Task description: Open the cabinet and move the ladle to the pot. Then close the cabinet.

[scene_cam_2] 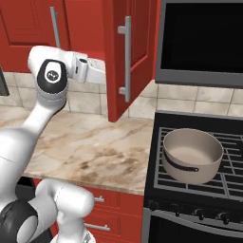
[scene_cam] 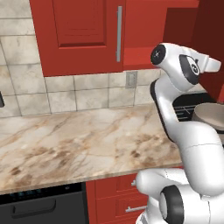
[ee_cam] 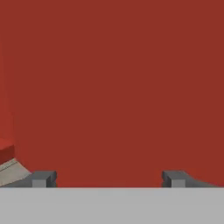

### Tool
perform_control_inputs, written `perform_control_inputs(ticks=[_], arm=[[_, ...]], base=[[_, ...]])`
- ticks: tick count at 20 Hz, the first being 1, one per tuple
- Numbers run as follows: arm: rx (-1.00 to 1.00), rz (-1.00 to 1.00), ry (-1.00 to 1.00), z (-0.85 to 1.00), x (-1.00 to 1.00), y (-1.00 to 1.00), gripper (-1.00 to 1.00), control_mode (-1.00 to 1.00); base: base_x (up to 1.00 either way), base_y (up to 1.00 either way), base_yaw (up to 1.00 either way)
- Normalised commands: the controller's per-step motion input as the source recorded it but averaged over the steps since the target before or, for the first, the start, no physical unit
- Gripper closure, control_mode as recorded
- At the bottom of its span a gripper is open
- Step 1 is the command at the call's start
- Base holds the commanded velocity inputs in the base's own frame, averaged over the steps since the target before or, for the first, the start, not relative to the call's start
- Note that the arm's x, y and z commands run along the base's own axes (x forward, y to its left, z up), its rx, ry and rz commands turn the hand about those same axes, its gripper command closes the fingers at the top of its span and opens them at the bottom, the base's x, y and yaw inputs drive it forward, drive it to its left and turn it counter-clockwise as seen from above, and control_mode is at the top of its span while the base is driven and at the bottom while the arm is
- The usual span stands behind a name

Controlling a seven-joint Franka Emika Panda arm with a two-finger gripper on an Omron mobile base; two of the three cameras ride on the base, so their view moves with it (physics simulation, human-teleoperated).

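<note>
Left to right in the right base view: the marble table is bare, then the cabinet has its right-hand door swung open, edge-on next to the arm. The pot sits on the stove at the far right. The end effector has its tips spread wide, gripping nothing (plain red panel right ahead).

the cabinet has its right door swung open, and the pot sits on the stove.
</note>
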Motion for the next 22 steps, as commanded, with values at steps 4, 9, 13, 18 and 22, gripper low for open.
perform_control_inputs(ticks=[4,9,13,18,22], arm=[[0.0,-0.16,-0.01,0.0,-0.5,-0.86,-1.0,-1.0],[0.0,-0.05,-0.09,0.12,-0.71,-0.2,-1.0,-1.0],[0.0,0.26,-0.07,0.31,-0.65,0.79,-1.0,-1.0],[0.0,0.51,0.0,0.26,-0.38,1.0,-1.0,-1.0],[0.0,0.58,0.01,0.2,-0.06,1.0,-1.0,-1.0]], base=[[0.0,0.0,0.0],[0.0,0.0,0.0],[0.0,0.0,0.0],[0.0,0.0,0.0],[0.0,0.0,0.0]])
